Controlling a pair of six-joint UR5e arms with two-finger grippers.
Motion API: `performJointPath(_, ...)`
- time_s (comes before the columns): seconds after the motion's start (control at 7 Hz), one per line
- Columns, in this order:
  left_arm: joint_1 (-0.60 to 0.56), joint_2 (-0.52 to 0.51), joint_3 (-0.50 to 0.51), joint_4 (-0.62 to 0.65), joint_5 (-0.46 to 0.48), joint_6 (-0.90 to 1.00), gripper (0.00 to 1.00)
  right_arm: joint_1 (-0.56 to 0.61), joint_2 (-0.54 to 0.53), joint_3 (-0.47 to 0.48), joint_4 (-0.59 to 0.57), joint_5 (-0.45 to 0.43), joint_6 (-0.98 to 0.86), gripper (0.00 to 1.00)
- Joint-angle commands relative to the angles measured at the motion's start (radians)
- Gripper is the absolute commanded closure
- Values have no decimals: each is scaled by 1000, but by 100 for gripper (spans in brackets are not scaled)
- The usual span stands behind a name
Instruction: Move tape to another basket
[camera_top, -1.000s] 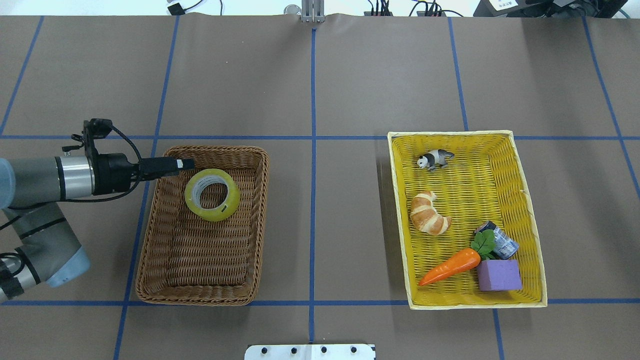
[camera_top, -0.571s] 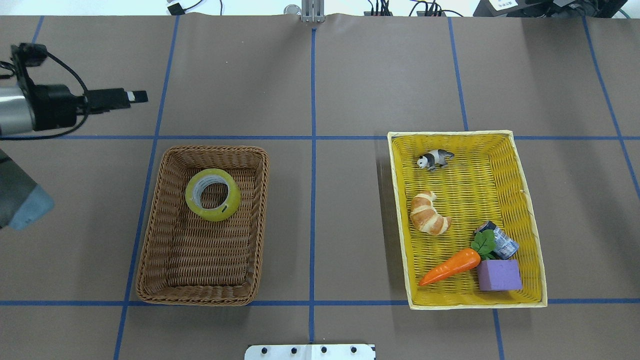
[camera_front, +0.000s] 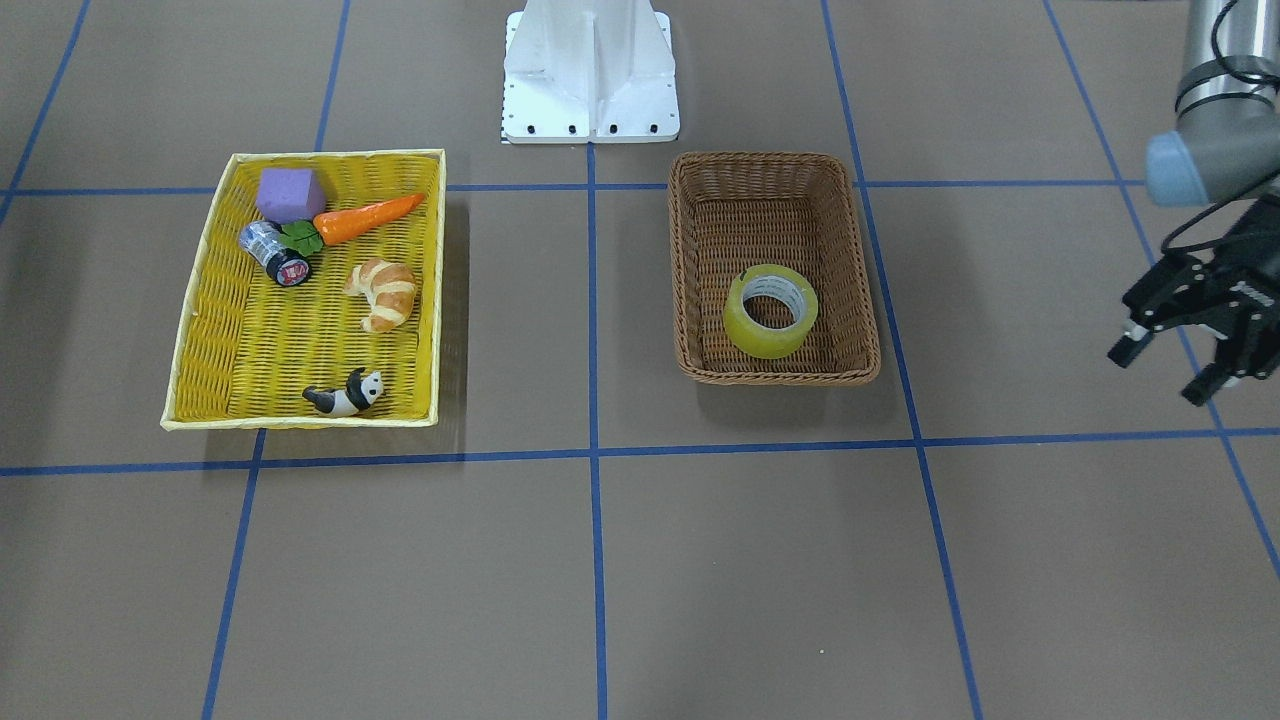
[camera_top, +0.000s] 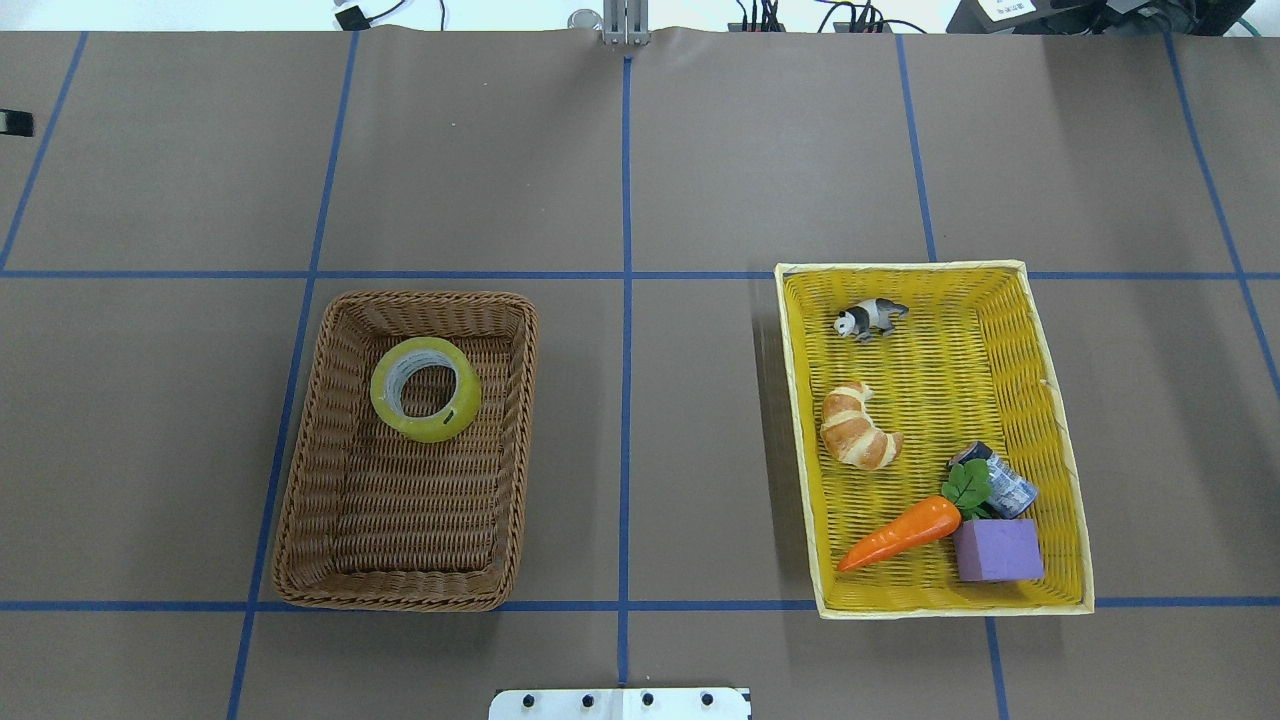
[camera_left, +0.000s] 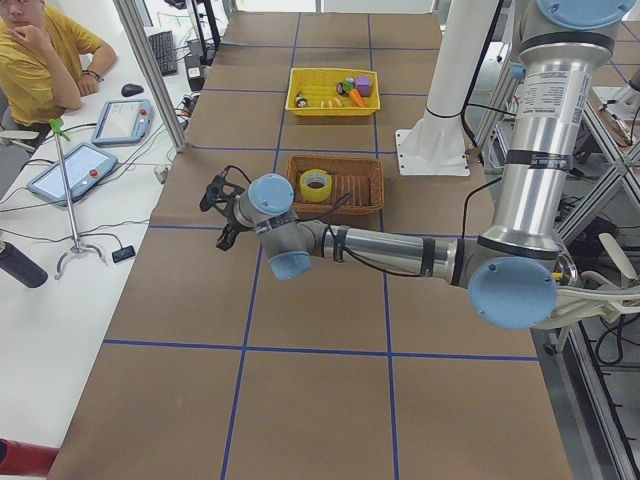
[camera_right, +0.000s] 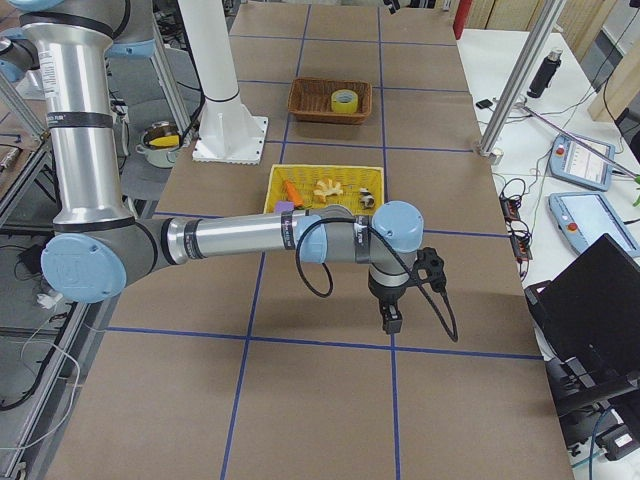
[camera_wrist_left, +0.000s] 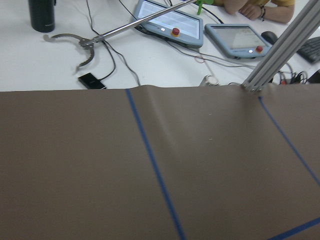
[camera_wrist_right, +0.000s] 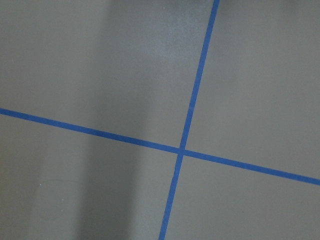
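Tape: flat on its side, hole upward, whitish core showing, inside basket, in the half farther from the robot base, near the far wall and well clear of the near one. Basket: upright on table, in the robot's left half, near central blue line. Left gripper: out beyond the basket toward the table's left end, well apart from basket and tape, above bare table cover; fingers spread apart, empty. Right gripper: seen only in the right-end side view, pointing down over the table, past yellow basket toward that end; fingers apart or together, cannot tell. Yellow basket: in the robot's right half, well apart from the wicker one, holding panda figure at the far end, croissant mid-basket, and carrot, purple block and small can grouped at the near end; carrot's leafy end just beside can and block.
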Motion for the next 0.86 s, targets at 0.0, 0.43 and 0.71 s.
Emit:
performJointPath(0.0, -176, 74, -1, 315, -24, 439, 1, 2, -23, -1, 0, 1, 0, 0)
performJointPath(0.43, -261, 98, 8, 589, -15, 723, 1, 2, -40, -2, 0, 2, -2, 0)
performJointPath(0.71, -280, 94, -13, 747, 32, 862, 1, 2, -54, -2, 0, 2, -3, 0)
